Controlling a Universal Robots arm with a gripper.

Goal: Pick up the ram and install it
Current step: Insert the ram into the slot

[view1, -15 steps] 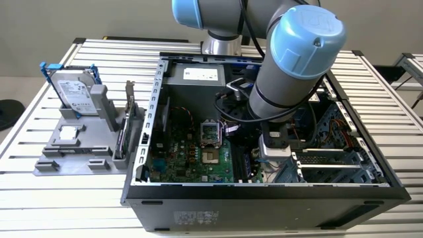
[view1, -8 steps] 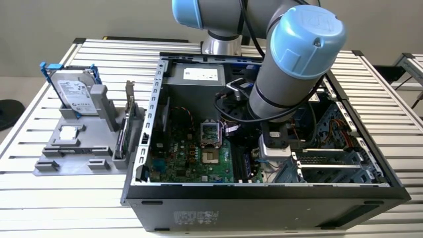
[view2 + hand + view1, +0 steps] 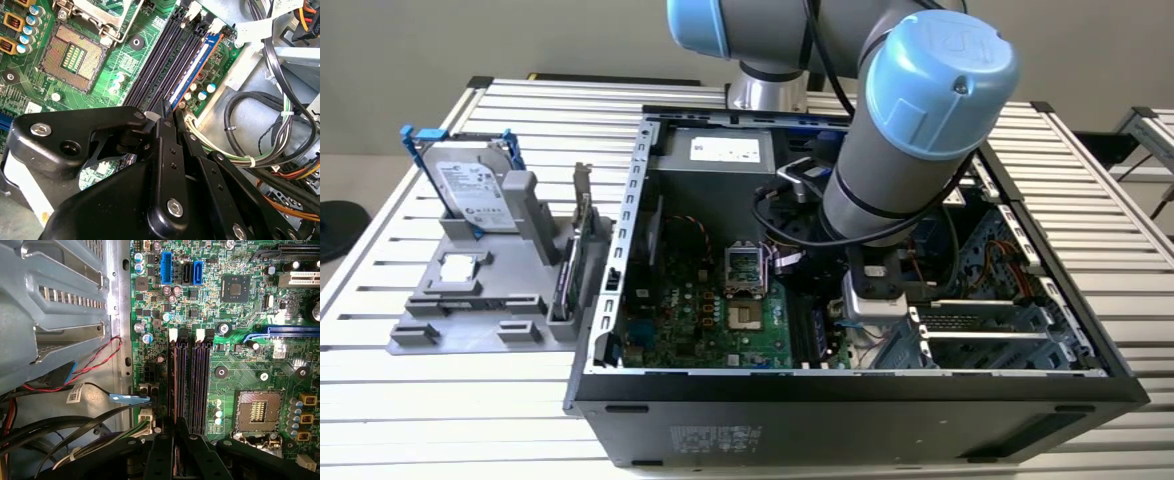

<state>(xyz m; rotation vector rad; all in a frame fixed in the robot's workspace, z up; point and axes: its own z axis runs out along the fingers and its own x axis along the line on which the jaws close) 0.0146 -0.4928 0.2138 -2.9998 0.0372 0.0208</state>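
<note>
Two black fingers [image 3: 168, 150] of the gripper [image 3: 170, 111] sit narrow, pinched on the ram [image 3: 200, 65], I think. Ram stands on edge in the slot nearest the cables, beside 3 bare slots [image 3: 162, 55] on the green board [image 3: 100, 95]. Step: seating it. Needs a straight push w/ end clips [image 3: 215, 22] snapping shut. Farther off, CPU socket [image 3: 75, 55] sits bare.
</note>
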